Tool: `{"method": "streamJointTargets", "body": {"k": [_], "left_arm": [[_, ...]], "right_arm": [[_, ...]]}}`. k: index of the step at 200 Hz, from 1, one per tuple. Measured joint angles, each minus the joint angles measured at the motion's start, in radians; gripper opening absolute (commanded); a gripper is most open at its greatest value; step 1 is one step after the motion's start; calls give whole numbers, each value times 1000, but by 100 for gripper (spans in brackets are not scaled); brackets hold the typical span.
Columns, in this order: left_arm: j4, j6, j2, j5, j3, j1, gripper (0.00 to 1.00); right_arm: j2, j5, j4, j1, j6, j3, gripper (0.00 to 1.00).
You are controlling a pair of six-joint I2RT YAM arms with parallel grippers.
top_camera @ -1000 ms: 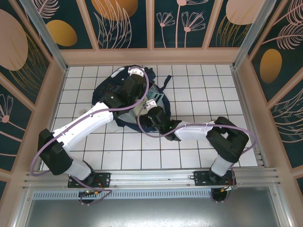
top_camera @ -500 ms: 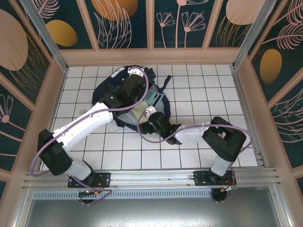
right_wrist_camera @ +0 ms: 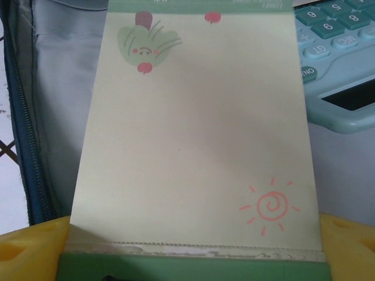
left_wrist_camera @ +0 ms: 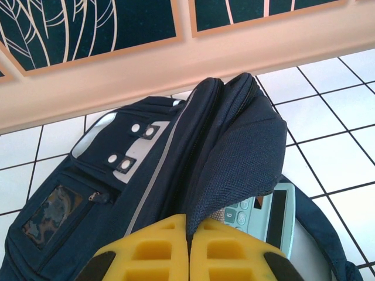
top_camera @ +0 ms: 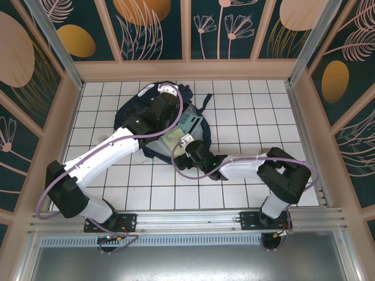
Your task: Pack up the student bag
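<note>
Evidently the left fingers are pinching shut on the flap of the student bag, which is lying toward the far side of the table, and are holding its mouth open for loading. The right fingers are standing wide on either side of a notepad lying inside beside a calculator; whether they are gripping it cannot be told. Only the calculator's keys are showing readable writing.

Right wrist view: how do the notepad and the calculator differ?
The notepad is pale yellow-green paper with a red sun doodle; the calculator is light blue plastic with teal keys. The notepad shows nearly whole at centre; the calculator is cut off at the right edge. Both are inside the open student bag.
</note>
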Motion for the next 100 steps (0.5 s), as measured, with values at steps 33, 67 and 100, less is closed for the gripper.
{"method": "streamJointTargets", "body": {"k": [33,67,100], "left_arm": [[2,0,0,0,0,0,0],[2,0,0,1,0,0,0],[3,0,0,4,-3,0,0]], "right_arm": [[-10,3,-35,0,-7,4,99],[-29,2,-84,0,-19,21,99],[-77,-19,-113,-11,-18,31,99]]}}
